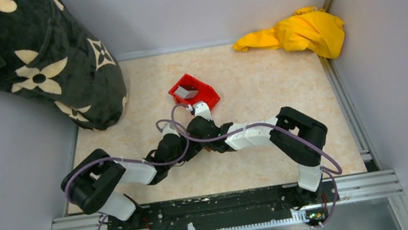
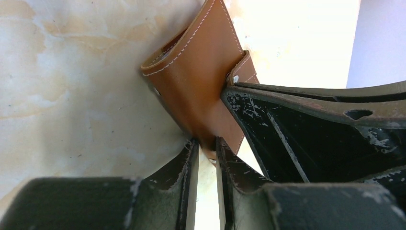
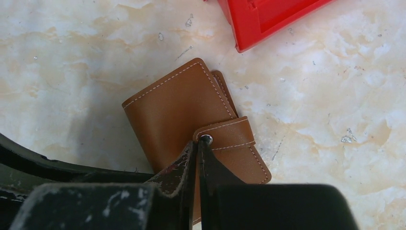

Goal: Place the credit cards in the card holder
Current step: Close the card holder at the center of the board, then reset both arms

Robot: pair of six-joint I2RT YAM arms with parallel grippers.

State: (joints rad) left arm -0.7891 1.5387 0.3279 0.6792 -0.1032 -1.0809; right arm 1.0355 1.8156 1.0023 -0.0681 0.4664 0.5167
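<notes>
Brown leather fills both of my wrist views: the card holder (image 3: 177, 110) lies closed on the marbled surface (image 1: 257, 83), about midway between the left and right edges and just nearer to me than the red bin (image 1: 208, 96), not touching it. Its strap (image 3: 230, 134) wraps over the front flap and is fastened by a metal snap (image 3: 206, 139). My right gripper (image 3: 197, 146) has its fingers pressed together with no gap showing. The tips sit right at the snap end of the strap, and I cannot tell whether they pinch any of it. My left gripper (image 2: 207, 146) comes in from the other side, its fingers narrowed onto the card holder's lower corner, which runs down between the two tips, so I read that as a clamp on the edge. From above, both arms fold inward and meet over the card holder, hiding it in that view. A pale grey credit card (image 1: 187, 92) rests inside the red bin, tilted against its wall. Black flowered fabric (image 1: 37, 60) is heaped over the far left corner, and a crumpled yellow cloth (image 1: 298, 32) sits in the far right corner.
</notes>
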